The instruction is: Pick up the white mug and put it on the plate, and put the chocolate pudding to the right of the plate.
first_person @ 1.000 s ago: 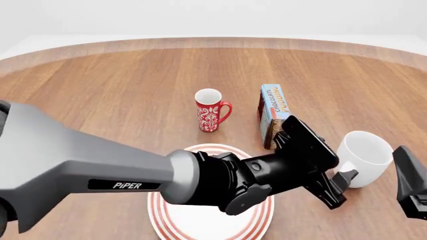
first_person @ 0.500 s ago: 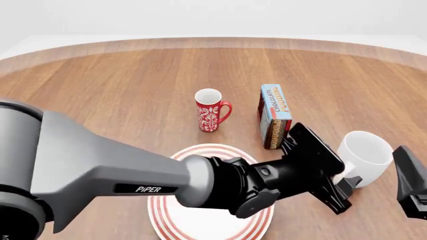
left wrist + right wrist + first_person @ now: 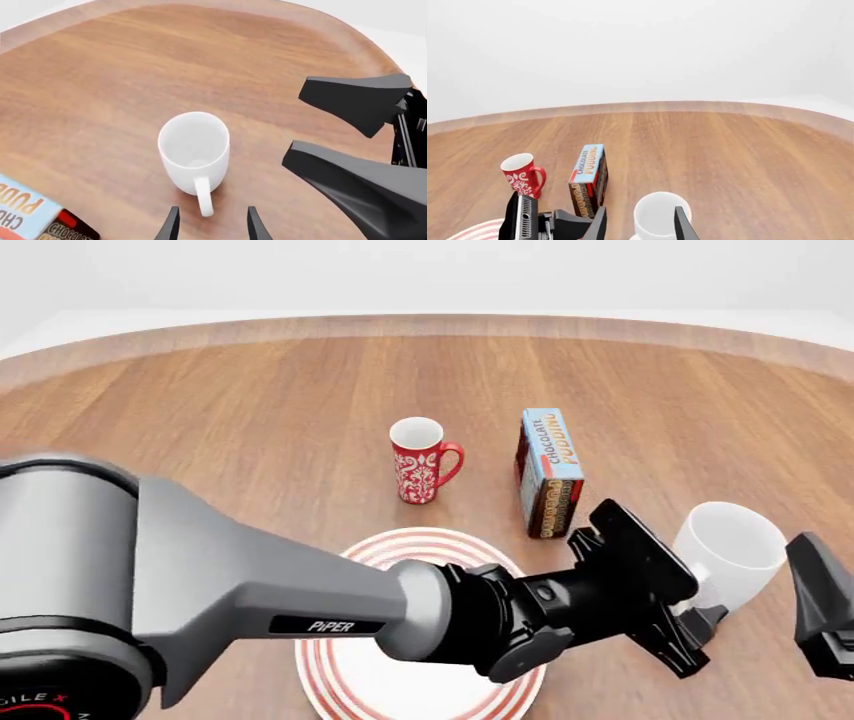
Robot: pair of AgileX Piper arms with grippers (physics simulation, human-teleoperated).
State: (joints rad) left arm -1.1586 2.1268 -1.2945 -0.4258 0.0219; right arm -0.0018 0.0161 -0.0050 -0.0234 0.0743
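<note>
Reaching across from the left, the left arm brings its tool [image 3: 687,635] down to the wide glossy white ceramic mug [image 3: 727,552], which stands upright on the brown wooden counter [image 3: 240,410], to the right of the large round white plate with red rings [image 3: 400,680] and apart from it. In the left wrist view the two dark fingers are parted, with the body of the mug [image 3: 203,195] lying ahead of the gap between them but not yet gripped; this suggests the body is the chosen place to grasp. The small upright chocolate pudding carton with the light blue face [image 3: 550,472] stands just behind the left tool, between the slim red mug with white pattern [image 3: 422,460] and the white mug, so it is close to the path of the arm and could be knocked when the mug is carried to the plate. The right tool [image 3: 639,225] hovers near the same mug, its fingers also parted and empty. The thick left arm hides part of the plate in the front view
</note>
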